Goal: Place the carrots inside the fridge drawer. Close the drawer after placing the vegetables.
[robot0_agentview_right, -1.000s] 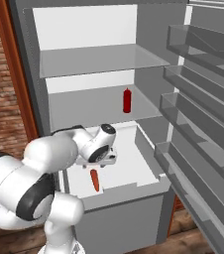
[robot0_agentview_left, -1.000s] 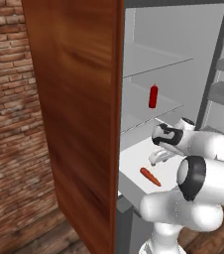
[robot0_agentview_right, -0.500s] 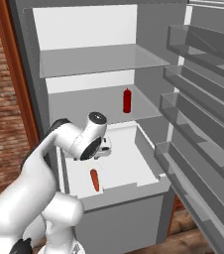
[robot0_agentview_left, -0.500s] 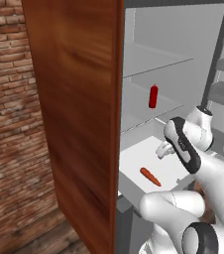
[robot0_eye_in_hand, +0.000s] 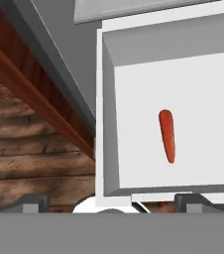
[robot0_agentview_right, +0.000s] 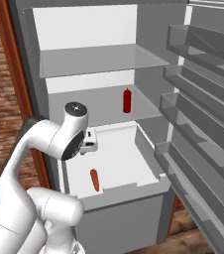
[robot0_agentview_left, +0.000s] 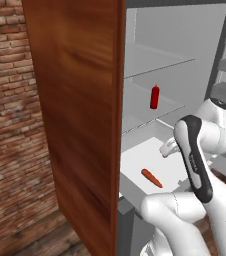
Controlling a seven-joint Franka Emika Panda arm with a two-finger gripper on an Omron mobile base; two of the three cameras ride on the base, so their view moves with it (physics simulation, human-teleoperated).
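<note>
Where brick wall (robot0_agentview_left: 15,125) looms, white drawer floor (robot0_eye_in_hand: 203,124).

The carrot (robot0_eye_in_hand: 167,135) has a smooth, evenly orange-red skin with a soft matt look. It lies on the floor of the fridge drawer (robot0_eye_in_hand: 109,124), whose walls look like plain white plastic, smooth and matt. The fridge shelves (robot0_agentview_right: 99,58) appear as clear, glass-like panes with a faint sheen. The red bottle (robot0_agentview_right: 127,100) is smooth and uniformly coloured, like plastic. The fridge's side panel shows a reddish-brown wood grain with a slight satin gloss. The brick wall (robot0_agentview_left: 10,100) looks rough and matt, and the floor (robot0_eye_in_hand: 29,144) is dark planked wood.
</note>
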